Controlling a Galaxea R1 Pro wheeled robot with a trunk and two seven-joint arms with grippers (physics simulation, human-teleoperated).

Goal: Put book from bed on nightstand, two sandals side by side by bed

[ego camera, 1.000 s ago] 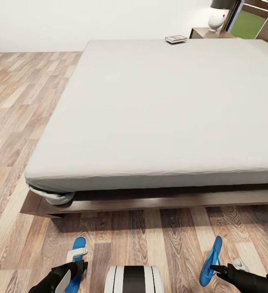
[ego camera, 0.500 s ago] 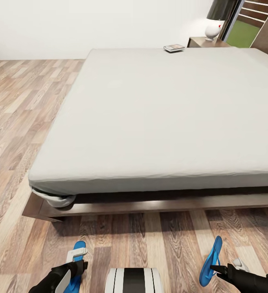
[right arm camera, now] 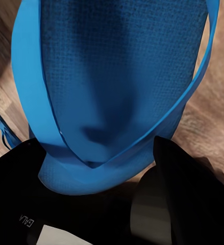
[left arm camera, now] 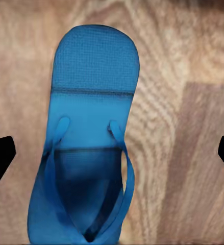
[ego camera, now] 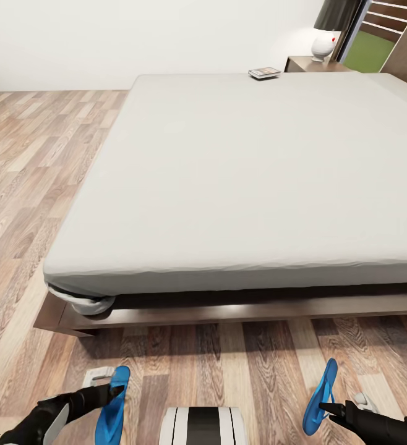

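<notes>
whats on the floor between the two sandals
In the head view, between the left sandal and right sandal lie bare floor planks and the robot's trunk top.

The floor [ego camera: 18, 185] is grey-brown wood plank with dark streaky grain. The bed [ego camera: 253, 179] has a plain pale-grey mattress over a dark-brown frame. Both sandals are bright blue, the left sandal [ego camera: 112, 405] and the right sandal [ego camera: 321, 395]; in the left wrist view the sole shows a fine woven texture and darker blue under the straps. The left gripper [ego camera: 107, 388] and right gripper [ego camera: 326, 408] are black. The book [ego camera: 265, 73] looks pale with a dark edge, though it is too small to be sure. The nightstand [ego camera: 302, 63] is brown, the lamp [ego camera: 325, 44] white with a dark shade. The wall [ego camera: 135, 37] is white.
</notes>
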